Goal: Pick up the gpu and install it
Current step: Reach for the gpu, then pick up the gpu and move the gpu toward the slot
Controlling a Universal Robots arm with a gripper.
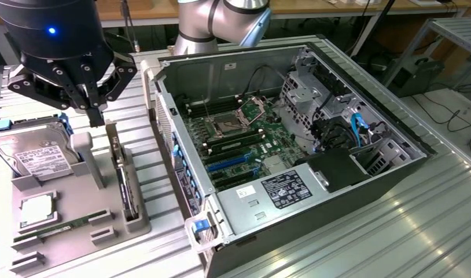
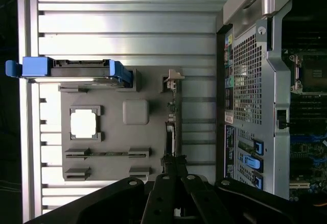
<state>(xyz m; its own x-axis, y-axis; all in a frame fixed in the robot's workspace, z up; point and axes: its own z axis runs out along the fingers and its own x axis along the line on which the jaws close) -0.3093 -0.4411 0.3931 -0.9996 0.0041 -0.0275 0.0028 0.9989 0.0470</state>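
Note:
The gpu (image 1: 127, 188) is a thin dark card standing on edge in a slot of the grey parts holder (image 1: 96, 191), its pale bracket end (image 1: 118, 152) toward the back. In the wrist view the gpu (image 2: 171, 132) appears edge-on, with its bracket (image 2: 173, 79) at the far end. My black gripper (image 1: 94, 116) hangs above the holder, apart from the card, fingers together and nothing between them. In the wrist view the gripper (image 2: 173, 164) lines up over the card's near end.
The holder also carries a hard drive (image 1: 33, 155) in blue rails, a CPU (image 1: 36, 209) and a green RAM stick (image 1: 62, 227). The open PC case (image 1: 243, 63) lies to the exterior view's right, motherboard (image 1: 235, 139) exposed, blue slots (image 1: 228, 164) visible.

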